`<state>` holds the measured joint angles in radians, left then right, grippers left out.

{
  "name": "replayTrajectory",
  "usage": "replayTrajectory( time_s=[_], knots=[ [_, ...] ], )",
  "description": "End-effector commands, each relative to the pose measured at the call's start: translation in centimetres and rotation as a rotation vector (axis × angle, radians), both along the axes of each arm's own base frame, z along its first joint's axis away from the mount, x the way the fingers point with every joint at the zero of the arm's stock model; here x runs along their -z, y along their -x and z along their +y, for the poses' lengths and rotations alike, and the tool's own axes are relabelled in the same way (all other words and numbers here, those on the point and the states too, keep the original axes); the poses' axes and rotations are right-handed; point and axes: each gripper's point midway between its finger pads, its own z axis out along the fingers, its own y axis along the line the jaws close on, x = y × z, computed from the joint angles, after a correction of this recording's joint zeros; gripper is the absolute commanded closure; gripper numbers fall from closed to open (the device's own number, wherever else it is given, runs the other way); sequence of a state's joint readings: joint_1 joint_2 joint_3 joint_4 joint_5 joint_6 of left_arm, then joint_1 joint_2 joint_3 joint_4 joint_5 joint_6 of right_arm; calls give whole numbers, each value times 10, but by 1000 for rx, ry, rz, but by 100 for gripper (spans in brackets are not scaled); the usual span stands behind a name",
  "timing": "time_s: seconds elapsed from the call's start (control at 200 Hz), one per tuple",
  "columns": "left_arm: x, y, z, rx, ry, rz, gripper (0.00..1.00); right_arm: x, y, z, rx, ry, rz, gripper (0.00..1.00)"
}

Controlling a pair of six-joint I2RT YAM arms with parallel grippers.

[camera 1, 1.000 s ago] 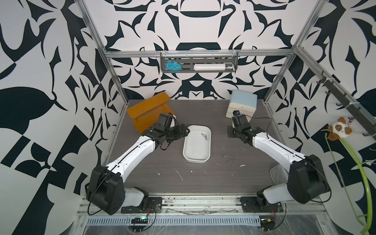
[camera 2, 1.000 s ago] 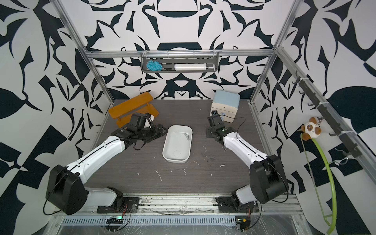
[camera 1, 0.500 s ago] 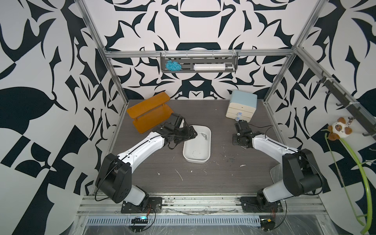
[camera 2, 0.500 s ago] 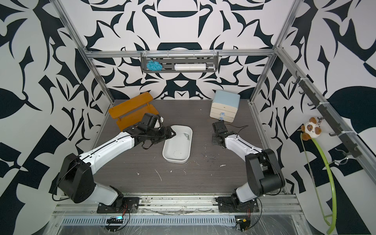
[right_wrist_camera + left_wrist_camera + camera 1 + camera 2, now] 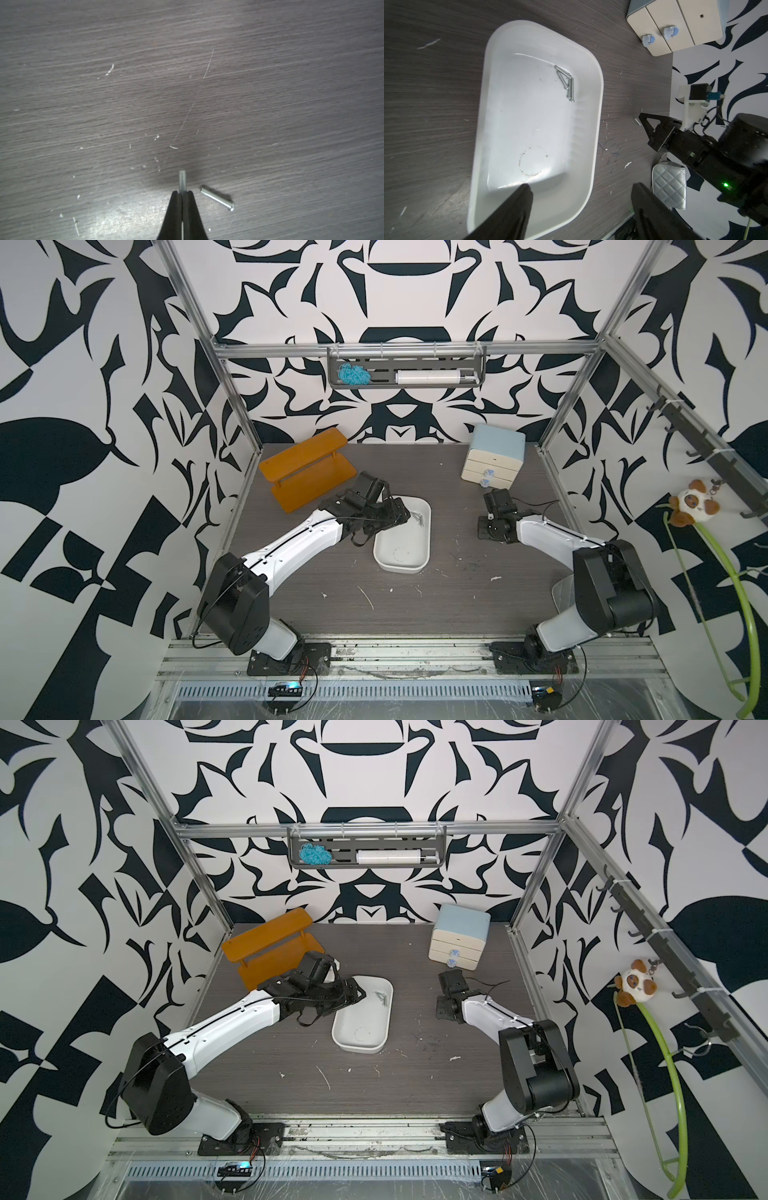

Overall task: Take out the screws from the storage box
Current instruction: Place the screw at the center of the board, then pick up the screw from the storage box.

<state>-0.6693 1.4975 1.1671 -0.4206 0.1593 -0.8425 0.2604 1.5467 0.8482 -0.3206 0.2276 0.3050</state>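
Note:
The storage box (image 5: 401, 570) (image 5: 359, 1048) is a shallow white tray in the middle of the table. A few thin silver screws (image 5: 417, 517) (image 5: 383, 998) (image 5: 566, 83) lie bunched near its far right corner. My left gripper (image 5: 582, 187) (image 5: 401, 512) is open over the tray's far left part. One finger is above the tray's inside and the other is beyond its rim. To the right of the tray my right gripper (image 5: 182, 192) (image 5: 484, 533) points down close to the table. It is shut on one screw (image 5: 182, 179), and another screw (image 5: 217, 197) lies on the table beside it.
An orange shelf (image 5: 307, 472) stands at the back left, just behind my left wrist. A blue-topped cream drawer cabinet (image 5: 492, 458) is at the back right. A silver quilted pouch (image 5: 668, 185) lies by the right arm's base. White flecks dot the dark wood table (image 5: 353, 605).
My left gripper has moved right, from beside the tray to over its far end. My right gripper has come forward and down toward the table, still shut.

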Motion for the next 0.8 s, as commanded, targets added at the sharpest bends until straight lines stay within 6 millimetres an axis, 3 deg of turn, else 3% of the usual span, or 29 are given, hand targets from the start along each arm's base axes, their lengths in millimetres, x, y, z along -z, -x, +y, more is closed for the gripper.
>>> replayTrajectory(
  time_s=[0.0,0.145,0.25,0.385,0.555,0.795],
  knots=[
    [1,1,1,-15,-22,15,18,-8,-6,0,22,-13,-34,95],
    [6,0,0,-22,-33,16,18,-7,-7,-2,29,-2,-28,90],
    [12,0,-10,-1,-32,33,18,-7,-7,-3,31,0,-27,83],
    [22,0,-22,28,-38,61,18,-12,-7,-5,35,6,-40,81],
    [32,-1,-27,25,-41,91,20,-25,-9,-5,38,-1,-83,79],
    [20,-8,-45,17,-14,69,32,-63,-17,6,47,-109,-239,77]
  ],
)
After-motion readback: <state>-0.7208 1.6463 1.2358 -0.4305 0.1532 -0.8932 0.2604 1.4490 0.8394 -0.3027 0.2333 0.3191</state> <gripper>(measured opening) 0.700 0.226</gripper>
